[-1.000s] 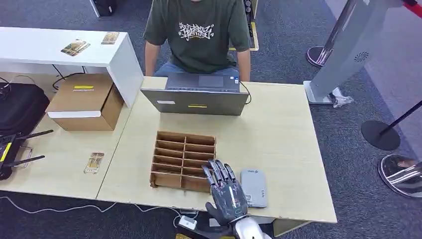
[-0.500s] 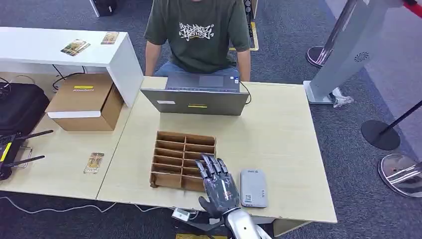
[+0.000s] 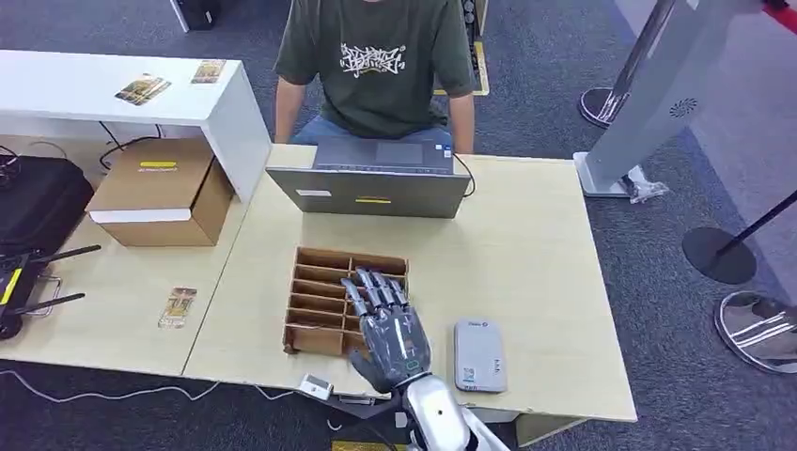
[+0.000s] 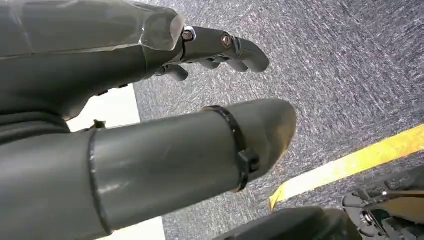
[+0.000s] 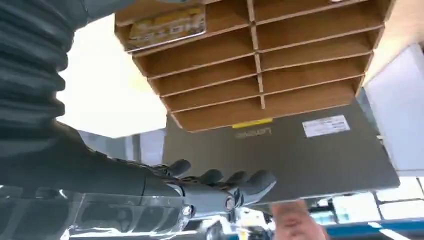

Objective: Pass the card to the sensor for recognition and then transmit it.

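Reaching up from the near edge of the table, the robot's right hand hovered over the near right part of a cardboard divider tray, its fingers stretched forward, holding nothing. Just beside that hand, towards the right and close to the near edge, a grey card sensor lay flat on the light wood. In the right wrist view the same tray showed two columns of narrow slots, and a yellow-printed card lay in one slot at the end of a column, apart from the hand; which slot that was in the head view I cannot tell.

The left hand hung beside the robot over grey carpet with a yellow floor stripe, its thumb straight and its fingers loosely curved, with nothing in it.

On the lower table to the left, another card lay near the near edge, well apart from the tray. Farther back on that side stood a brown cardboard box.

Beyond the tray, at the far edge, a grey laptop stood open with its lid back toward the robot. A person in a dark green printed T-shirt sat behind it. More cards rested on a white shelf at the far left.
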Available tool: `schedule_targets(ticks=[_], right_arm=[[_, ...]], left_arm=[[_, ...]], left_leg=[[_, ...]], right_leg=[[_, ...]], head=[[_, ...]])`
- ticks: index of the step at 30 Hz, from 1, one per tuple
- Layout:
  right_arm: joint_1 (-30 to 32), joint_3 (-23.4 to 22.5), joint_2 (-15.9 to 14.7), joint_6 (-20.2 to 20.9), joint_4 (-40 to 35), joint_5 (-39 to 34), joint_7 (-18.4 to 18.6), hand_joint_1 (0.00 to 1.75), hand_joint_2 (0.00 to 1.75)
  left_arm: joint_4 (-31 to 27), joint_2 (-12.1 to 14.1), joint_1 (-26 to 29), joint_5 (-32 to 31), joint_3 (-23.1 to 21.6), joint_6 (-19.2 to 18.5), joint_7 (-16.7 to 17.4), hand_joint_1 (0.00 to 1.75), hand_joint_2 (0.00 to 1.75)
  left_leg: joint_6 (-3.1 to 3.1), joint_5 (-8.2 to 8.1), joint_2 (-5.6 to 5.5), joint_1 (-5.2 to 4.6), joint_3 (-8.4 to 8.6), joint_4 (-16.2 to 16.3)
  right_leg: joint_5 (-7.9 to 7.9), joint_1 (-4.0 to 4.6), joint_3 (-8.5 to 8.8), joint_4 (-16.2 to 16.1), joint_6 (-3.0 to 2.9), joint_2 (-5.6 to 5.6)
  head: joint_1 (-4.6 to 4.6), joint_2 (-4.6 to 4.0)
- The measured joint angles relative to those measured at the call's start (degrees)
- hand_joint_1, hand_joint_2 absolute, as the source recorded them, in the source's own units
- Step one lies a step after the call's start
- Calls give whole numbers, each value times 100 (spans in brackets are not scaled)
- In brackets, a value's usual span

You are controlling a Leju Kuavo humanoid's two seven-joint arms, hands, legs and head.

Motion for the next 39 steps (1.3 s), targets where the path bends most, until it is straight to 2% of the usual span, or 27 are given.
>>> schedule_targets(ticks=[18, 30, 39], right_arm=[[-253, 50, 142, 4, 308, -267, 127, 0, 175], [-233, 66, 133, 730, 280, -85, 617, 0, 175], [-189, 66, 103, 857, 179, 4, 728, 0, 175]], left_arm=[[0, 0, -26, 57, 0, 0, 7, 0, 0], [0, 2, -28, 81, 0, 22, 7, 0, 0], [0, 2, -29, 81, 0, 22, 7, 0, 0]], left_leg=[[0, 0, 1, -1, 0, 0], [0, 0, 2, -1, 1, 0], [0, 0, 2, -1, 1, 0]], right_leg=[[0, 0, 0, 0, 0, 3], [0, -1, -1, 0, 0, 3], [0, 0, -2, 0, 0, 4]], head=[[0, 0], [0, 0], [2, 0]])
